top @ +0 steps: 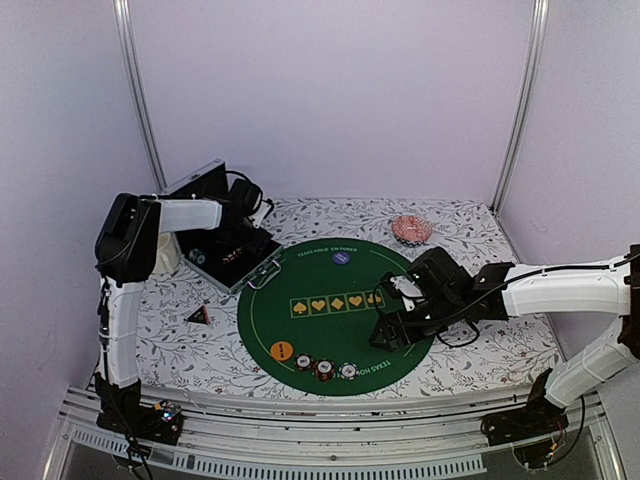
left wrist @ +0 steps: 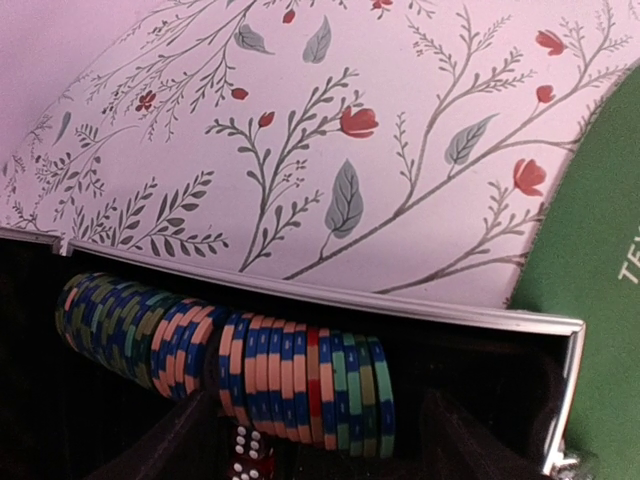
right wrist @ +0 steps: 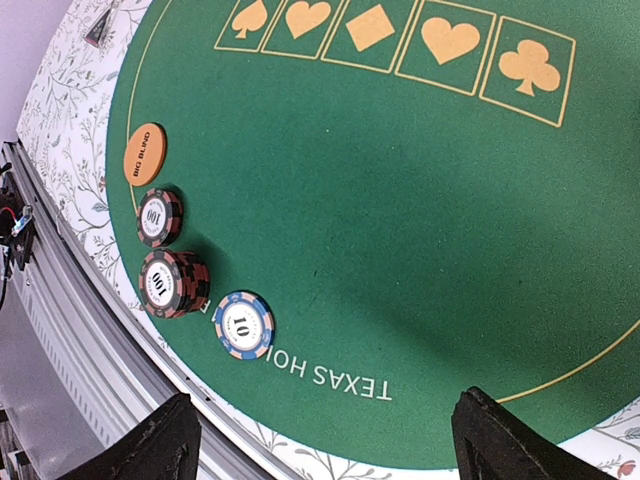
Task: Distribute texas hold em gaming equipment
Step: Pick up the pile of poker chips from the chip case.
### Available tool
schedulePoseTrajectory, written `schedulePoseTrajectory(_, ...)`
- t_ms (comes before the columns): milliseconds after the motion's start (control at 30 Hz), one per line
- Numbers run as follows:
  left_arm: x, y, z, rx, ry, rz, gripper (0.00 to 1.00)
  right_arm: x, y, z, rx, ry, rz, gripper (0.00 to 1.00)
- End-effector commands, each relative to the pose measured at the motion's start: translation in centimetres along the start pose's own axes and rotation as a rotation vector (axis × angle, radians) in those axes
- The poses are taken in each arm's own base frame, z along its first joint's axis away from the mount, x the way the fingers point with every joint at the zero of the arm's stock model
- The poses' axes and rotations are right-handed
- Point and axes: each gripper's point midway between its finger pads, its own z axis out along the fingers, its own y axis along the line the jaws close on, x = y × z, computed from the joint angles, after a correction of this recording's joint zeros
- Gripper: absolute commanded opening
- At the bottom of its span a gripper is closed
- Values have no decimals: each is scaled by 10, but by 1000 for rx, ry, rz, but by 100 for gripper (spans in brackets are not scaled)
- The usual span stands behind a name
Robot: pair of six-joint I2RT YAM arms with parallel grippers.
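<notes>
An open case [top: 250,268] at the table's left holds a row of striped poker chips [left wrist: 300,375] on edge, with a red die [left wrist: 245,455] below them. My left gripper [left wrist: 320,450] is inside the case and open, its fingers [left wrist: 170,450] either side of the row's right part. On the round green mat [top: 335,300] lie an orange disc [top: 282,351], a purple disc [top: 341,258] and three chip piles [top: 325,369]. My right gripper [right wrist: 325,450] hovers open and empty over the mat's near right edge, beside the blue chip [right wrist: 243,324].
A small dark triangular marker [top: 199,315] lies on the floral cloth left of the mat. A pink dish [top: 411,229] sits at the back right. A white mug [top: 166,256] stands behind the left arm. The case's lid [top: 195,182] stands raised.
</notes>
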Motion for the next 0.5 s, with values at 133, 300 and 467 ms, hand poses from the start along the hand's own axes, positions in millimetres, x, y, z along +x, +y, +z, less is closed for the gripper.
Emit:
schedulePoseTrajectory(133,1,-11,12,94,-2,-28,62,-3,2,-5,-2,-8,4,90)
schedulePoseTrajectory(300,0,-7,17,104,-6,-50,60,-2,2,-6,1,-3,6,90)
schedulePoseTrajectory(467,-1,-3,25,98,-3,-61,64,-4,3,-7,2,-1,4,90)
